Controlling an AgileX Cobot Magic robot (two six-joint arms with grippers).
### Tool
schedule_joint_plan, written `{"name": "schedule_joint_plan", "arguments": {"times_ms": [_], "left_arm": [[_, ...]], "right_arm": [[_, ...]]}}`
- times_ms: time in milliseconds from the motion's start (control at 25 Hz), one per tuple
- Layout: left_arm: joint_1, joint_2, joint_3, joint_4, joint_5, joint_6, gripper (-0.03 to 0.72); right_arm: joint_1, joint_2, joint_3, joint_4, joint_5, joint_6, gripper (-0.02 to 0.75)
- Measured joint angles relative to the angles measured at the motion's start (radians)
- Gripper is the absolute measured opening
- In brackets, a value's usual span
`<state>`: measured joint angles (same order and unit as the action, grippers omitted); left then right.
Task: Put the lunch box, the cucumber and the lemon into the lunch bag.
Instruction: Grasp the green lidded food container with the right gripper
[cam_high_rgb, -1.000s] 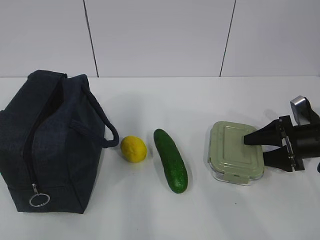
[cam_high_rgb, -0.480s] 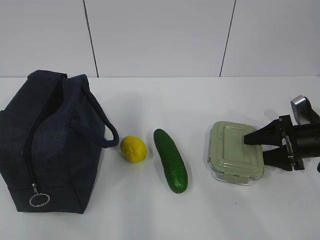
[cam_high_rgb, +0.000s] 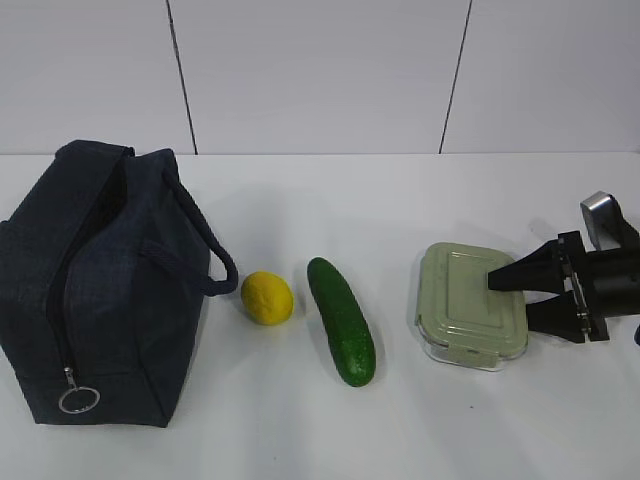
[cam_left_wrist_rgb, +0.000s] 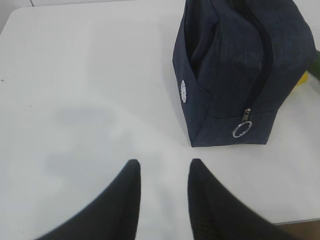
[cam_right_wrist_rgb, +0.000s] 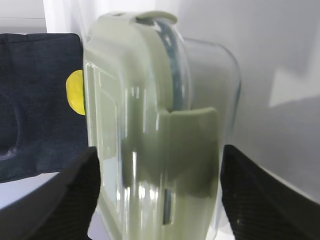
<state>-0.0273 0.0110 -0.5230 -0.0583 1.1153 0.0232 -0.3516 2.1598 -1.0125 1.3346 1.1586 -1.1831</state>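
The lunch box (cam_high_rgb: 465, 300), clear glass with a pale green lid, lies on the white table at the right. My right gripper (cam_high_rgb: 510, 300) reaches in from the right edge and is closing on its near end, one finger on the lid and one under the glass base. The right wrist view shows the lunch box (cam_right_wrist_rgb: 150, 125) filling the gap of the right gripper (cam_right_wrist_rgb: 159, 150). The cucumber (cam_high_rgb: 341, 320) and the lemon (cam_high_rgb: 267, 297) lie left of it. The navy lunch bag (cam_high_rgb: 90, 290) stands at the far left, unzipped. My left gripper (cam_left_wrist_rgb: 162, 162) hovers open over bare table, left of the lunch bag (cam_left_wrist_rgb: 230, 65).
A metal ring pull (cam_high_rgb: 77, 400) hangs at the bag's near lower corner, and a loop handle (cam_high_rgb: 215, 265) droops toward the lemon. White wall panels rise behind the table. The table's near edge (cam_left_wrist_rgb: 300, 220) shows in the left wrist view.
The right jaws narrowed slightly onto the lunch box, which barely shifted. The left gripper, bag, lemon and cucumber stayed put.
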Motion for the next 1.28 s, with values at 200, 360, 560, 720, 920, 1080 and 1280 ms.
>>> {"name": "schedule_joint_plan", "arguments": {"times_ms": [200,360,560,720,920,1080,1280], "left_arm": [[0.000,0.000,0.000,0.000,0.000,0.000,0.239],[0.000,0.000,0.000,0.000,0.000,0.000,0.239],[0.000,0.000,0.000,0.000,0.000,0.000,0.239],[0.000,0.000,0.000,0.000,0.000,0.000,0.239],[0.000,0.000,0.000,0.000,0.000,0.000,0.239],[0.000,0.000,0.000,0.000,0.000,0.000,0.239],[0.000,0.000,0.000,0.000,0.000,0.000,0.239]], "right_arm": [[0.000,0.000,0.000,0.000,0.000,0.000,0.565],[0.000,0.004,0.000,0.000,0.000,0.000,0.565],[0.000,0.006,0.000,-0.001,0.000,0.000,0.565],[0.000,0.006,0.000,-0.001,0.000,0.000,0.565],[0.000,0.006,0.000,-0.001,0.000,0.000,0.565],[0.000,0.006,0.000,-0.001,0.000,0.000,0.565],[0.013,0.006,0.000,-0.001,-0.002,0.000,0.564]]}}
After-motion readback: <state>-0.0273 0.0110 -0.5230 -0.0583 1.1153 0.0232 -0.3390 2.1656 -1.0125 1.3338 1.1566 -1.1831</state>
